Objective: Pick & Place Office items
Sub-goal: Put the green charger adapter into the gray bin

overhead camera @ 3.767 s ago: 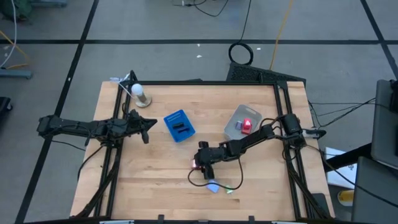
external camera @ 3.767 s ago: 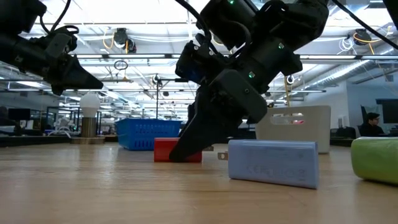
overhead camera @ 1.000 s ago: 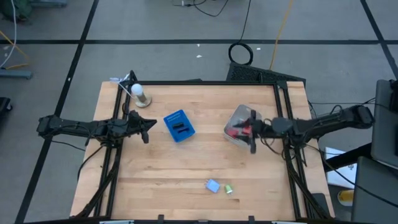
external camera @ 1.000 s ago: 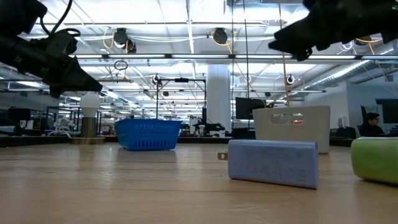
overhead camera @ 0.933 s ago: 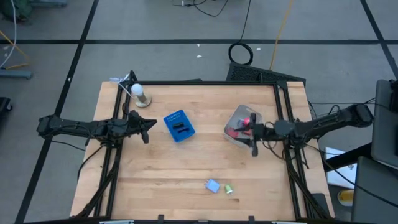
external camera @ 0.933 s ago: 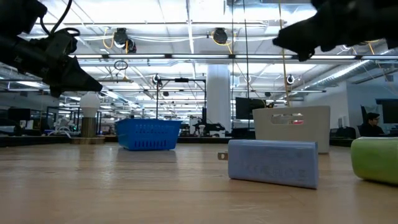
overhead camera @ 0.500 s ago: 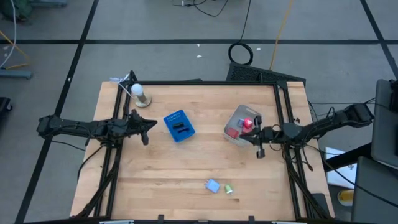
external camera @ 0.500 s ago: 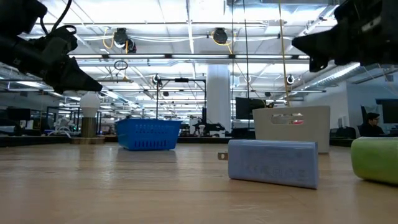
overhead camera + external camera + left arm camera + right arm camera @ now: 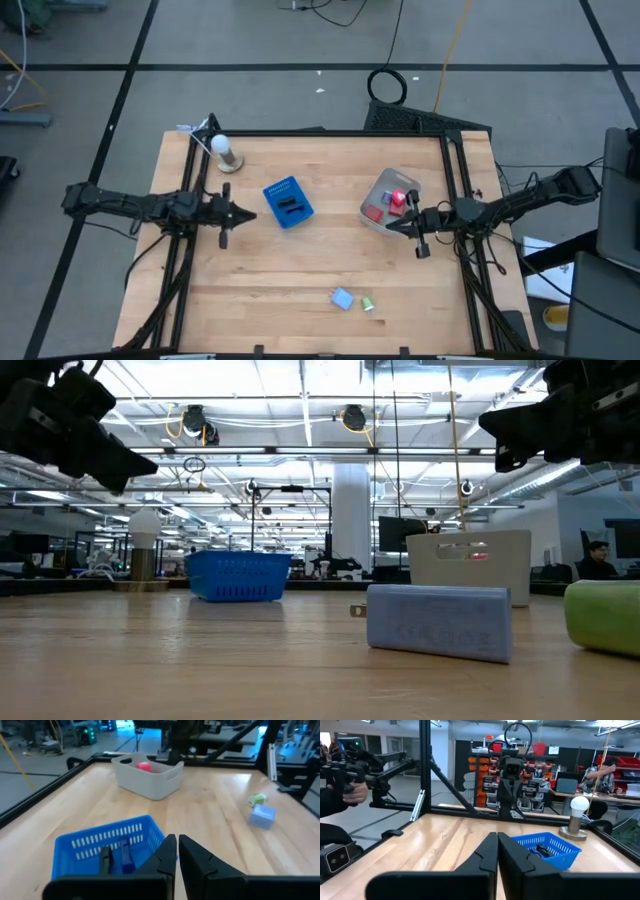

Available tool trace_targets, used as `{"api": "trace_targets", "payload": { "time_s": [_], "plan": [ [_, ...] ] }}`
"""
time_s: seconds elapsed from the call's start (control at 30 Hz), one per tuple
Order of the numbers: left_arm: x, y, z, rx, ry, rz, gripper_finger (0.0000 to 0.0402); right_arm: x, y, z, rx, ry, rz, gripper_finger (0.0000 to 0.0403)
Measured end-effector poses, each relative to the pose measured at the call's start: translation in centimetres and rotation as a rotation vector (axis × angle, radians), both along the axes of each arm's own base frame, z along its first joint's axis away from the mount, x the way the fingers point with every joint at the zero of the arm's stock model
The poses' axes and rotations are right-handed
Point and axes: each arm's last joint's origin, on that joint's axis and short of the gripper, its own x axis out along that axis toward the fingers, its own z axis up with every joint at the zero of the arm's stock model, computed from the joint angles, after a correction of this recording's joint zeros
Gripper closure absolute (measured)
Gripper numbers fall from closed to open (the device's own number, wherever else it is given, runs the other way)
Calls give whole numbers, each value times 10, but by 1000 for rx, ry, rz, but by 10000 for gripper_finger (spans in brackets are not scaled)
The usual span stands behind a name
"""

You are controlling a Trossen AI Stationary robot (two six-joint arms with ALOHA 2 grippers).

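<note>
Desk (image 9: 300, 270): pale wood top in a black frame, seen from above.

Left hand (image 9: 236, 213): held above the desk on its left half, just beside the blue basket, fingers pressed together and empty. In its own wrist view the two dark fingers (image 9: 192, 857) meet with only a thin slit between them.

Right hand (image 9: 396, 226): held above the desk at the near edge of the clear tub, fingers pressed together and empty. Its wrist view shows the fingers (image 9: 507, 855) meeting tip to tip.

Blue basket (image 9: 287, 202): slotted walls, left of centre. Holds two small dark pieces (image 9: 115, 859), one black and one dark blue, lying side by side.

Clear tub (image 9: 378, 190): right of centre, well apart from the basket. Holds red pieces (image 9: 392, 203); the left wrist view shows a pink-red one (image 9: 144, 766) above the rim.

Light blue block (image 9: 342, 298): loose on the desk near the front edge, lying flat.

Green piece (image 9: 367, 304): just beside the light blue block, toward the right arm; whether the two touch cannot be told.

Light bulb on a stand (image 9: 222, 149): upright at the far left corner of the desk.

Person's hand (image 9: 355, 793): beyond the desk, seen in the right wrist view.
</note>
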Motion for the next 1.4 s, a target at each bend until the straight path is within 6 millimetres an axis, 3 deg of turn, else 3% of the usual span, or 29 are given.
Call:
{"api": "trace_targets", "payload": {
  "time_s": [0.37, 0.5, 0.63, 0.9, 1.07, 1.23, 1.4],
  "plan": [
    [0, 1, 0, -42, -9, 60, 378, 0, 3, -4, 54, 57, 21, 402],
    [0, 1, 0, -78, -8, 71, 378, 3, 4, -12, 54, 171, 18, 402],
    [0, 1, 0, -87, -9, 73, 378, 17, 11, 3, 28, 248, -19, 402],
    [0, 1, 0, -75, -7, 71, 378, 38, 43, 19, 12, 578, 47, 402],
    [0, 1, 0, -71, -7, 70, 378, 46, 66, 25, 13, 647, 117, 399],
    [0, 1, 0, -71, -7, 70, 378, 51, 82, 22, 93, 717, 172, 370],
    [0, 1, 0, -75, -7, 70, 378, 56, 105, 11, 109, 806, 214, 298]
  ]
}}
